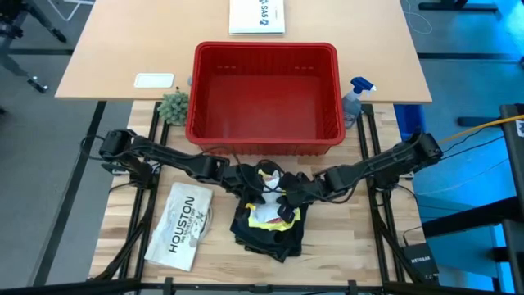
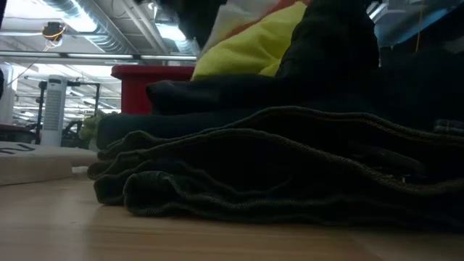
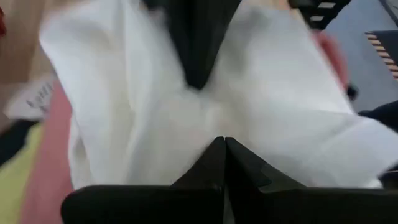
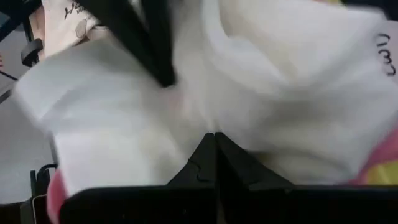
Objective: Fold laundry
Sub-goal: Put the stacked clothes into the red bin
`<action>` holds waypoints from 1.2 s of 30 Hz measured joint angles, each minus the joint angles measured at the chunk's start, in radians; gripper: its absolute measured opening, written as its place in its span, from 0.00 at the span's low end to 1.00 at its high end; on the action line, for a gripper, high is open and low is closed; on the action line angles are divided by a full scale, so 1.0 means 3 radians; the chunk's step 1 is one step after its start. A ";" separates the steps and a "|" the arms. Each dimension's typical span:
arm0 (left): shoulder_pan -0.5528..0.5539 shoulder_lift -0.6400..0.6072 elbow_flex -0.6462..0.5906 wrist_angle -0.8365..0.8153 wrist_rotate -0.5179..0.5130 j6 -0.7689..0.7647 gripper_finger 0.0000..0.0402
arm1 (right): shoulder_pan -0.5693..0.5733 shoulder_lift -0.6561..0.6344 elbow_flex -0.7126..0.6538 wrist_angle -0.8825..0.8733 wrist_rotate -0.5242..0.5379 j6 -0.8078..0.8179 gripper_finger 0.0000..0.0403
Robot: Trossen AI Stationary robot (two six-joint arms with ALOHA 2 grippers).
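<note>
The laundry lies in a pile at the table's near middle. The dark trousers (image 1: 266, 238) (image 2: 290, 167) are at the bottom and the yellow T-shirt (image 1: 266, 218) (image 2: 254, 43) lies on them. A pink cloth (image 3: 46, 168) shows beside the yellow. A white cloth (image 1: 268, 175) (image 3: 124, 93) (image 4: 298, 74) is on top of the pile. My left gripper (image 1: 255, 182) (image 3: 224, 140) and my right gripper (image 1: 283, 190) (image 4: 214, 135) meet over the pile, tips facing each other, both shut on the white cloth. My left gripper pinches the white cloth (image 3: 214, 121) between its two fingertips, slanting down from the table's left. The cloth fans out in creases from the tips; how many layers, I cannot tell. My right gripper pinches the same cloth (image 4: 208, 118) close by, slanting down from the table's right. The cloth bunches between the two grippers above the pile.
A red plastic basket (image 1: 266, 94) stands just beyond the pile. A flat white item printed HOUSTON (image 1: 182, 225) lies near left. A spray bottle (image 1: 356, 98) and a small plant (image 1: 173, 105) flank the basket. Bare wood shows at the near right.
</note>
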 joint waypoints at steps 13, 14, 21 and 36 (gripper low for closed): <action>-0.0073 0.0035 -0.0480 0.0677 -0.0002 -0.0404 0.00 | 0.0047 0.0089 -0.0348 0.0451 -0.0071 0.0194 0.00; -0.0073 0.0035 -0.0484 0.0680 -0.0004 -0.0406 0.00 | 0.0048 0.0090 -0.0364 0.0478 -0.0066 0.0209 0.00; -0.0063 -0.0089 -0.0493 0.0649 -0.0003 -0.0385 0.00 | 0.0044 0.0104 -0.0271 0.0463 -0.0066 0.0240 0.00; 0.0047 -0.0466 -0.0492 0.0828 -0.0008 -0.0319 0.00 | 0.0162 0.0113 0.0292 -0.0026 0.0290 0.0072 0.00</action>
